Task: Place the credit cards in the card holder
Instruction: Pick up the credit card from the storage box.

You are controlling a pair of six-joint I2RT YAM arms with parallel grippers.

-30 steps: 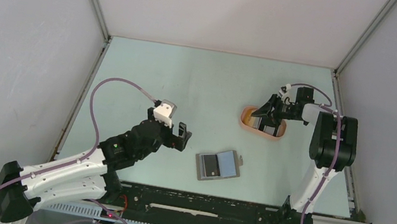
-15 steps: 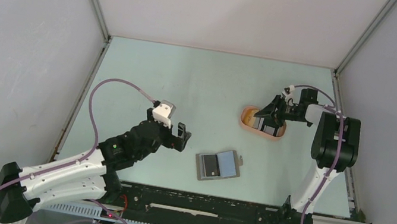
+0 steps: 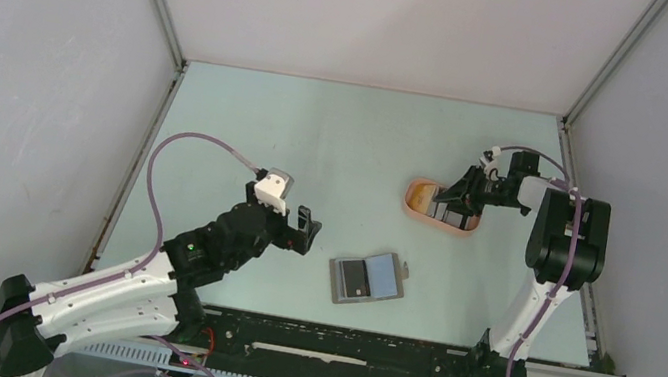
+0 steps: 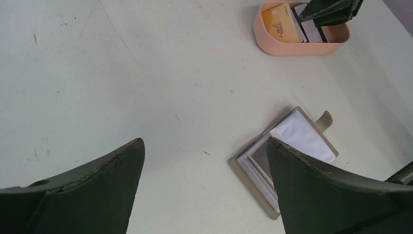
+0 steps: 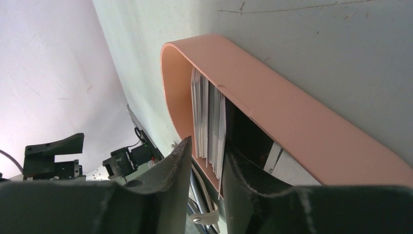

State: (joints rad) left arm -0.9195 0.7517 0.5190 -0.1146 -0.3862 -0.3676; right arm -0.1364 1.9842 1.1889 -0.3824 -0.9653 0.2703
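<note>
Several credit cards [image 5: 209, 117] in tray [image 5: 292, 126], right claw [image 5: 207, 146] astride, grip unclear; left claw [image 4: 204, 141] wide-open.

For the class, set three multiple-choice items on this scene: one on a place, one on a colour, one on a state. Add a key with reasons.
1. Where is the orange-yellow card? A in the card holder; B in the oval tray; C on the table.
2. What colour is the oval tray? A blue; B green; C peach.
3. The card holder is: A lying open; B folded shut; C standing upright.
Key: B, the card shows inside the tray's wall; C, its wall is peach; A, its inner sleeves face up.
</note>
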